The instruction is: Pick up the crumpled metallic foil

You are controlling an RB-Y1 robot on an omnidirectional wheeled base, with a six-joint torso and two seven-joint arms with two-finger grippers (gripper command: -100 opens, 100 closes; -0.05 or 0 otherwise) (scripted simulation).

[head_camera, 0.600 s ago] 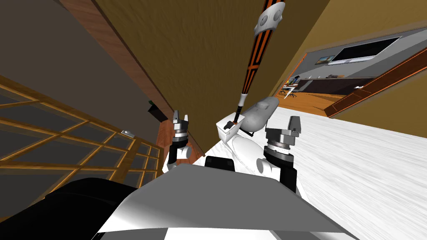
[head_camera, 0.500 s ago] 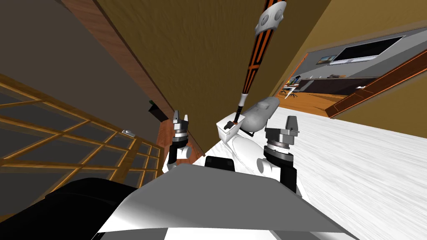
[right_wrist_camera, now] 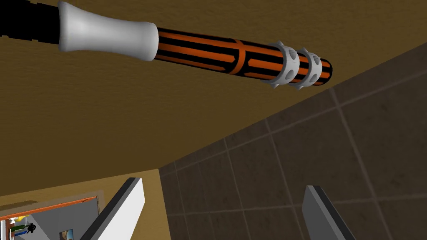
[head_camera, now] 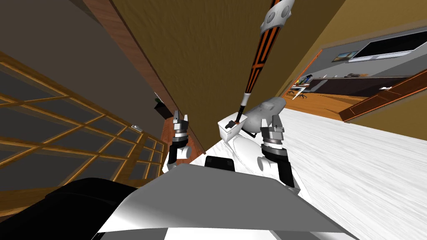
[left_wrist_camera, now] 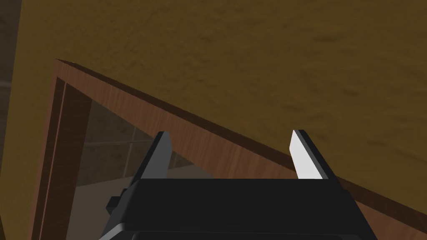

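Observation:
A long, smooth grey body stands to the right of a white toilet tank [head_camera: 227, 131], just beyond my right gripper [head_camera: 270, 121]. That gripper stands open with nothing between its fingers; its wrist view [right_wrist_camera: 223, 185] looks up past a black and orange spiked club [right_wrist_camera: 233, 58]. The club [head_camera: 260, 58] leans from the tank up against the ochre wall [head_camera: 200, 62]. My left gripper [head_camera: 180, 117] is open and empty beside the wall's wooden edge. In its wrist view [left_wrist_camera: 231, 134] it faces the wall and a wood door frame [left_wrist_camera: 175, 129].
The toilet's white lid [head_camera: 246, 152] lies between my arms. White floor [head_camera: 354, 166] spreads to the right toward a doorway [head_camera: 325, 87] with an open wooden door [head_camera: 383, 96]. A wood-framed glass partition [head_camera: 62, 137] stands on the left.
My right gripper has moved left, closer to the grey body and the toilet tank, and has turned. The head view has shifted slightly. The left arm has stayed in place.

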